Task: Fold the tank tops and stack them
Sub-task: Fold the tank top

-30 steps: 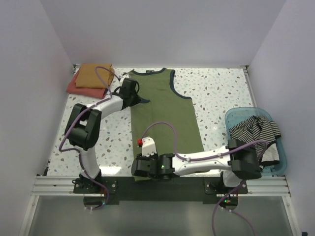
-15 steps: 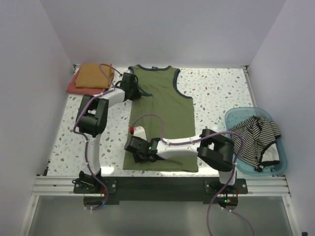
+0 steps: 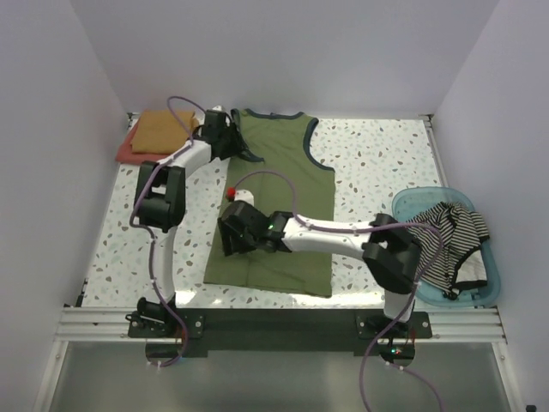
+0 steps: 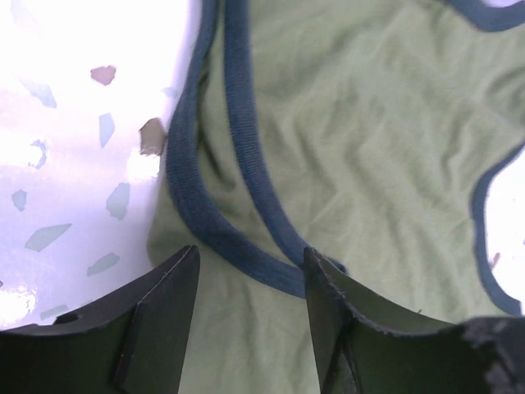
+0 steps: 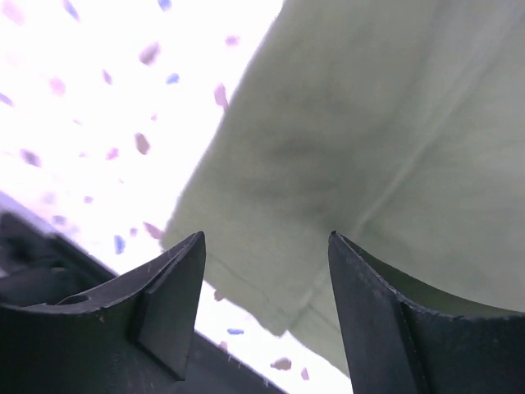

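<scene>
**Table** (image 3: 377, 154): white speckled top, walled on three sides.

**Olive green tank top** (image 3: 283, 197): one item, with navy trim at the neck and armholes. It lies spread out lengthwise in the middle of the table, with the neck toward the far wall and the hem toward the near edge. The body lies mostly flat with light wrinkles. The hem end sits slightly askew, its left corner reaching further out than the rest.

**Left gripper** (image 4: 250, 253): at the far end of the green top, over its left shoulder and armhole. The jaws stand wide apart with nothing held. In the wrist view, two bands of navy trim run side by side on the cloth below the gap.

**Right gripper** (image 5: 267, 238): over the left side of the green top, toward the hem. The jaws are spread wide with nothing between them. In the wrist view, the cloth's edge and bare table lie beneath.

**Striped tank top** (image 3: 450, 232): black and white, unfolded and bunched. It sits in the blue basket (image 3: 403, 206) at the right edge of the table, draping over the rim.

**Mustard tank top** (image 3: 165, 129): folded, in the far left corner, resting on the red tank top.

**Red tank top** (image 3: 127, 153): folded, at the bottom of that pile, with its edge showing on the left.
</scene>
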You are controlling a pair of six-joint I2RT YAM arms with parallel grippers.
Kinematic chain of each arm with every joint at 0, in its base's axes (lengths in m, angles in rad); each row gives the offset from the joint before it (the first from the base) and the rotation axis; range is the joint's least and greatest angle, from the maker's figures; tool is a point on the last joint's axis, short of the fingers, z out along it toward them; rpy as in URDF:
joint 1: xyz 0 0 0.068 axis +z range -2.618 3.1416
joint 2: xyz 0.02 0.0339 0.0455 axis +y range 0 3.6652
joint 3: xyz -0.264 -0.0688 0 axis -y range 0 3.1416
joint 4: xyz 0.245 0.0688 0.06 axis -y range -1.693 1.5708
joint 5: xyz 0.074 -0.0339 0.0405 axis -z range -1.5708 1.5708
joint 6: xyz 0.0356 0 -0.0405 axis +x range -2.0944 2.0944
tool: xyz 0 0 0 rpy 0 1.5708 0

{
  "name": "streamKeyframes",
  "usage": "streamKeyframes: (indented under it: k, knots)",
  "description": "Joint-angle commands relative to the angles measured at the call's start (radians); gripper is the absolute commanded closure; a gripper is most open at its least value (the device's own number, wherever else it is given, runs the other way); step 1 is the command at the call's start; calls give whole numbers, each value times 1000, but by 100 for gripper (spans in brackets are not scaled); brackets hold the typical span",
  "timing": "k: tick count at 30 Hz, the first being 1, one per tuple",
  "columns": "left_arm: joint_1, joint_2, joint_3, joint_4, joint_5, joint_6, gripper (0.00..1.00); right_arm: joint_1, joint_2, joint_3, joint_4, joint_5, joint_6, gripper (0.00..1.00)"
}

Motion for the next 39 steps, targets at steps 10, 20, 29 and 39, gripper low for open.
streamKeyframes:
  k: [10, 20, 29, 39]
  knots:
    - [-78, -522, -334, 176, 58, -25, 39, -634, -238, 31, -188, -156, -184, 44]
    - [-547, -739, -732, 259, 12, -50, 49, -902, 132, 294, -209, -194, -293, 54]
    - [-851, -614, -744, 252, -21, -53, 48, -936, 241, 365, -220, -165, -308, 55]
    - [-1007, -461, -625, 151, -92, -48, 48, -949, 284, 328, -202, -161, -327, 56]
